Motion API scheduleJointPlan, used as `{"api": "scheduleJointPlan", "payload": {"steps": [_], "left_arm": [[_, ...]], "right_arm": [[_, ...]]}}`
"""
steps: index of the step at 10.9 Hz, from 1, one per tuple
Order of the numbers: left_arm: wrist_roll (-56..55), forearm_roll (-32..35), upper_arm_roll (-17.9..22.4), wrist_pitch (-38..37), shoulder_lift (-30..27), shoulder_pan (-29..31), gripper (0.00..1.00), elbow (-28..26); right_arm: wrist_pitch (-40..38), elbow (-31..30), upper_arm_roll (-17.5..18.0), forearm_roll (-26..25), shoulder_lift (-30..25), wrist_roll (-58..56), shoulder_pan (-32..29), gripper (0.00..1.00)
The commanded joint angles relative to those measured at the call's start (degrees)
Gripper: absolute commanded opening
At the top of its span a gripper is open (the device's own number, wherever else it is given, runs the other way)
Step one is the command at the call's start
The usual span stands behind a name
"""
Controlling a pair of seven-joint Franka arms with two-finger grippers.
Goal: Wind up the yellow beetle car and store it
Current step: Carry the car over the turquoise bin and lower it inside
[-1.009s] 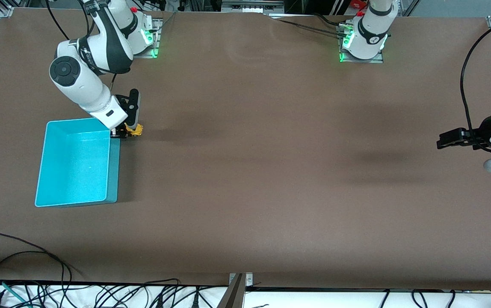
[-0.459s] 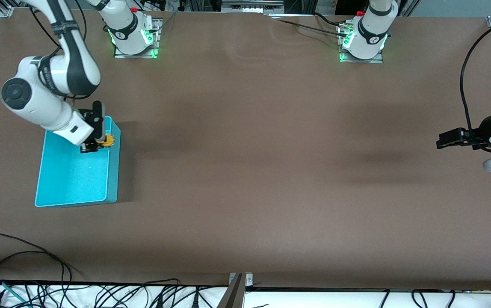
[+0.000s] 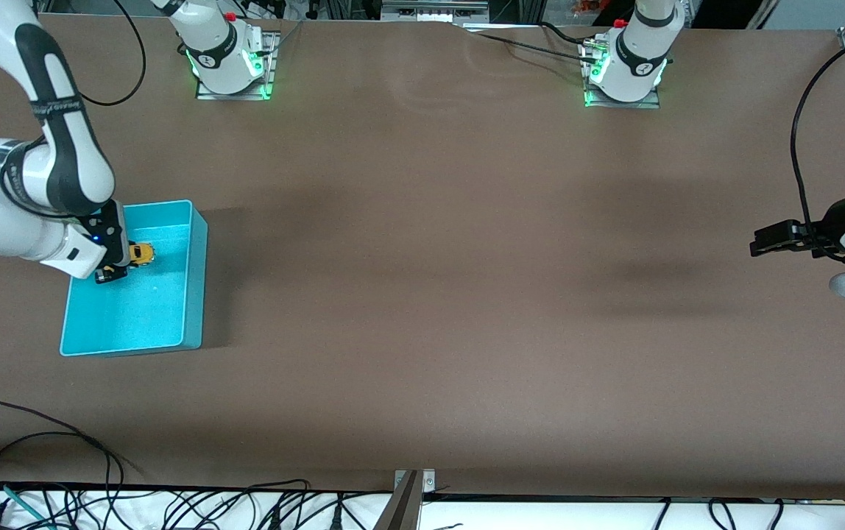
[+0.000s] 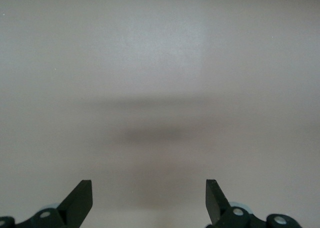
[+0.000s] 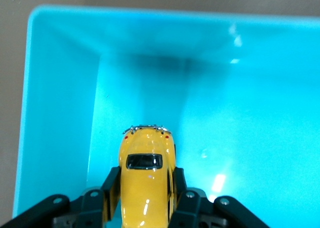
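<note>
Yellow it was, the yellow beetle car (image 3: 141,254), and it sat pinched in the right gripper (image 3: 124,259) over the turquoise bin (image 3: 172,331)! That gripper hung above the part of the bin that lay farther from the front camera, inside the line of its rim. In the right wrist view the yellow beetle car (image 5: 146,180) showed from above, its dark rear window and chrome bumper plain to see, with the right gripper (image 5: 146,194) clamped on its flanks, one black finger (image 5: 111,189) pressed to each side of the body. Jaws narrowed to the width of the car and holding it, no question. Below it spread the bright floor of the turquoise bin (image 5: 60,88), walls rising all round. Whether the wheels touched that floor could not be told.

The bin stood on the brown table (image 3: 467,294) toward the right arm's end, well clear of everything else.

Over at the left arm's end of the table, the left gripper (image 3: 761,243) waited above bare tabletop. The left wrist view showed the left gripper (image 4: 149,202) with its two dark fingertips (image 4: 80,200) spread wide apart and nothing between them, only the plain table (image 4: 160,63) beneath.
</note>
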Motion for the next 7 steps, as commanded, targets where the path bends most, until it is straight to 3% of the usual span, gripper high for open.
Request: {"api": "scheduleJointPlan", "payload": {"steps": [1, 6, 7], "left_arm": [[0.9, -1.0, 0.2, -0.1, -0.3, 0.0, 1.0, 0.6], [0.8, -0.9, 0.2, -0.2, -0.3, -0.1, 1.0, 0.6], [0.8, -0.9, 0.2, -0.2, -0.4, 0.0, 1.0, 0.6]], "right_arm": [[-2.8, 2.9, 0.7, 3.1, 7.5, -2.3, -2.5, 0.05], [-3.7, 4.0, 0.7, 7.7, 14.8, -7.5, -4.5, 0.05], [-3.7, 6.6, 0.7, 7.7, 17.1, -8.7, -4.6, 0.12]]}}
